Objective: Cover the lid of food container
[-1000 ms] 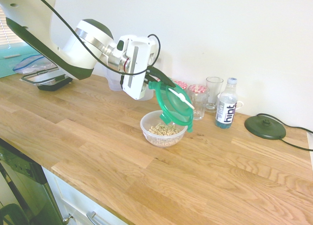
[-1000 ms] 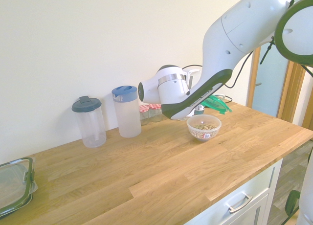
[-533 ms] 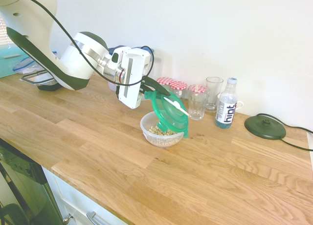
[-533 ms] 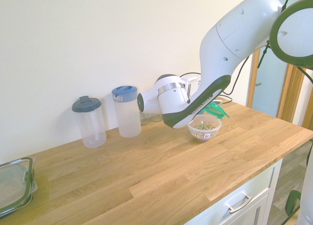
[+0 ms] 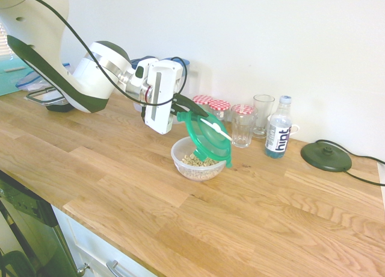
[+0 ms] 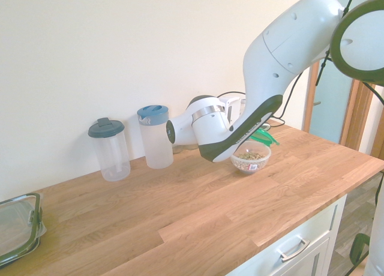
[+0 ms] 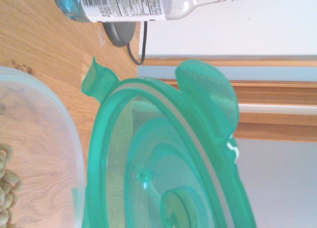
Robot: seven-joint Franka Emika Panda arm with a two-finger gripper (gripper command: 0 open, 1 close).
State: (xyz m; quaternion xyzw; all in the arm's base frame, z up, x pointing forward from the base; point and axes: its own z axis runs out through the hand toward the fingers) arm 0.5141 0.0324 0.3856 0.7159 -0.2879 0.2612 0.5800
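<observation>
The round green lid (image 5: 209,137) hangs tilted steeply over the food container (image 5: 198,161), its lower edge resting at or just inside the bowl's rim. My gripper (image 5: 187,107) is shut on the lid's upper edge, reaching in from the left. The clear bowl holds beige cereal pieces and stands on the wooden counter. From the other side, the arm hides most of the lid (image 6: 264,136); the food container (image 6: 251,158) shows below it. Up close, the wrist view fills with the lid (image 7: 168,158) beside the bowl's rim (image 7: 59,139).
Behind the bowl stand red-checked-lid jars (image 5: 212,103), two glasses (image 5: 242,125), a water bottle (image 5: 278,134) and a dark round base (image 5: 326,156). Two clear pitchers (image 6: 155,136) stand by the wall, and a rectangular container (image 6: 18,228) sits at the counter's far end.
The gripper moved down and left with the lid. The lid's lower edge came down a little.
</observation>
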